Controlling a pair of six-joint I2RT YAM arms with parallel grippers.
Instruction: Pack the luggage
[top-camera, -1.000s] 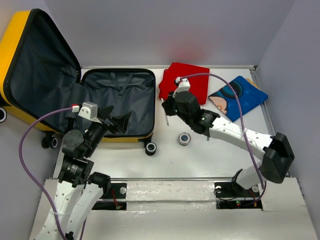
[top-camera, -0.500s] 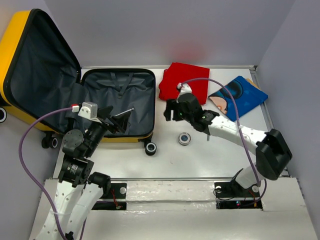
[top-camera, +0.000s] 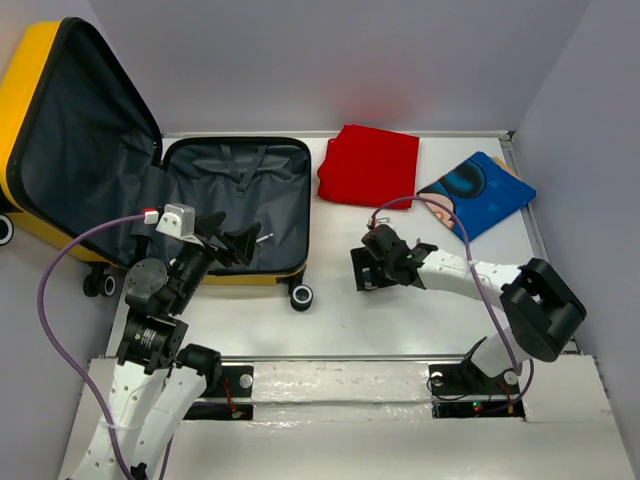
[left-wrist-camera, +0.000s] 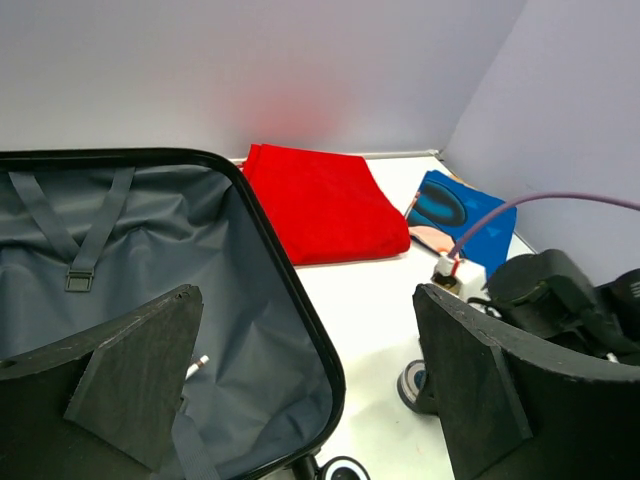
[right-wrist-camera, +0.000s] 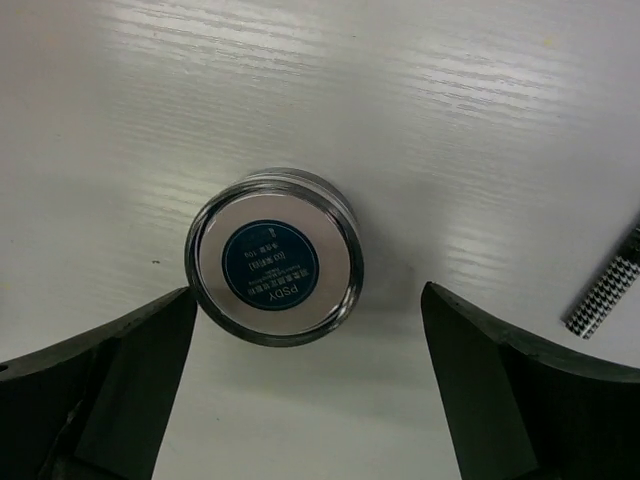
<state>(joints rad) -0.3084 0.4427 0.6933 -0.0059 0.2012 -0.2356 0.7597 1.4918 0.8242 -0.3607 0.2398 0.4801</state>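
I see the luggage (top-camera: 245, 185) lying open at far left, lid propped up, a small white stick (left-wrist-camera: 197, 365) on its lining. My left claw (left-wrist-camera: 308, 300) hangs spread over its open base. My right claw (right-wrist-camera: 307, 295), spread wide, hovers over a round jar (right-wrist-camera: 272, 258) on the table (top-camera: 330, 310), with a chequered pen (right-wrist-camera: 605, 290) just right of it. The red cloth (top-camera: 370, 165) and blue cloth (top-camera: 475, 193) lie beyond.

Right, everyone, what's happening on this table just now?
Two robot arms are packing an open suitcase. The right gripper is open over a small round jar on the table. The jar sits between its fingers, not gripped. The left gripper hangs open over the suitcase's near side, holding nothing. A red cloth and a blue cloth lie on the table behind, not yet packed.
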